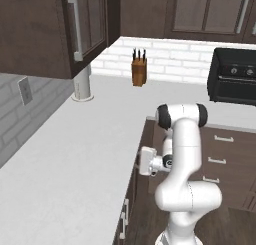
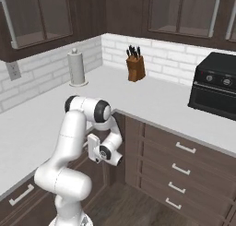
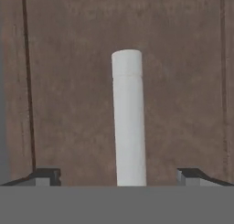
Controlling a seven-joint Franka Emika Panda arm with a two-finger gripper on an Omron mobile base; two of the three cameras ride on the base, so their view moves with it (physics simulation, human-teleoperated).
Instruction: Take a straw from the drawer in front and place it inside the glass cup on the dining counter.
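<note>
– Surface (image 1: 65,169) first: why is nothing on that white L-shaped top being touched?

– Because the job starts below it. The black oven (image 1: 235,81) at 2 o'clock in the left base view, the paper roll (image 2: 77,67) and the knife block (image 1: 139,71) at 12 o'clock play no part; they stand well apart from the arm.

– And the arm (image 1: 182,159) is folded so tightly?

– It has to turn its hand sideways at the cabinet face just under the edge of the top. Folding low keeps the hand level with the drawer (image 3: 68,81), whose dark brown front spreads across the hand view.

– The white bar in the middle?

– The drawer's handle (image 3: 129,118), running from 6 o'clock up towards 12 in that view. It sits centred so both tips can pass either side of it.

– So the pincer (image 3: 119,176)?

– Released, spread wide, one tip at 7 o'clock and one at 5, with the handle between them and neither touching it. I judge a close and a pull come next.

– The straw?

– My guess is it lies inside the shut drawer; nothing has been lifted out.
</note>
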